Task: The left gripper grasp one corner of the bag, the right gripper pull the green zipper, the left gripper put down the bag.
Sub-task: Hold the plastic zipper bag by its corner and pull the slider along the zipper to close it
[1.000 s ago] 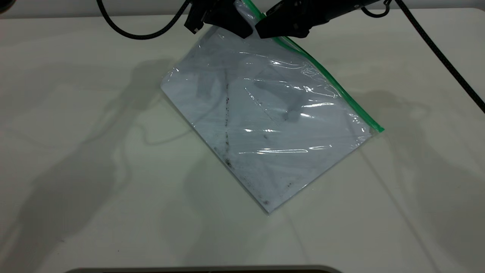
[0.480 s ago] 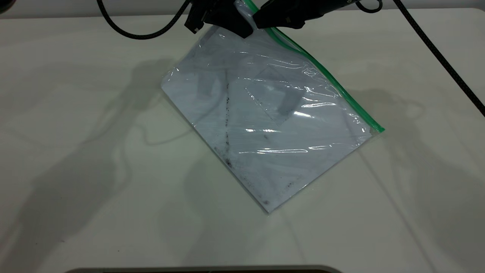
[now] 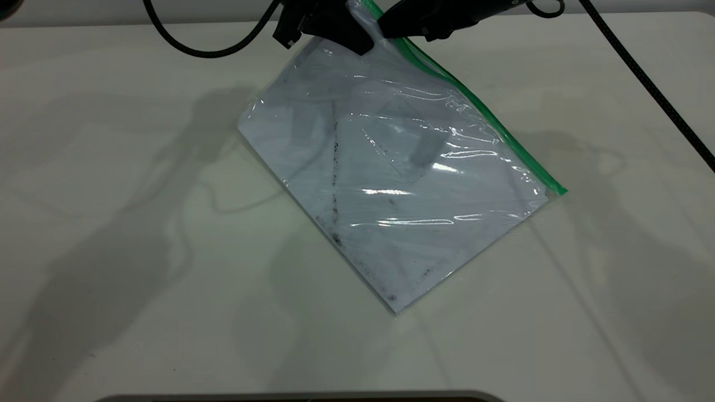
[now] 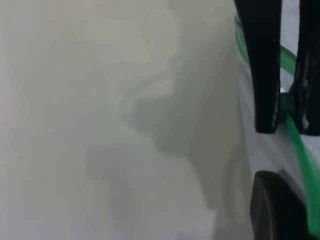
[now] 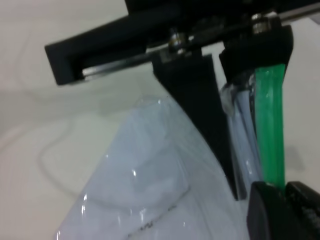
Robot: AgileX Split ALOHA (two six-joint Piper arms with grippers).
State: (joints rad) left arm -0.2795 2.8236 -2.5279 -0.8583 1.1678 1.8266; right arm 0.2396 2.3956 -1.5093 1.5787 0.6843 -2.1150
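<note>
One table (image 3: 111, 312) filled the scene, pale and matte, crossed by soft shadows of the arms. On it, right of centre, the bag (image 3: 391, 184) lay turned diagonally, its long axis running from the far middle toward the near right. Its near corner and right corner rested on the surface while the far end was lifted off it. Inside the clear pouch sat a white sheet (image 3: 313, 151) marked by a dark smudged line, and a small rectangular pocket (image 3: 408, 142) showed near the middle. The green zipper (image 3: 491, 131) ran along the far-right long edge, sloping down to the right corner. At the far edge of the scene the left gripper (image 3: 357, 42) was clamped on the corner of the bag (image 3: 360, 11), jaws pressed together on the plastic and green strip. Just beside it, to the right, the right gripper (image 3: 391, 30) was pinched closed on the zipper close to that same corner.
</note>
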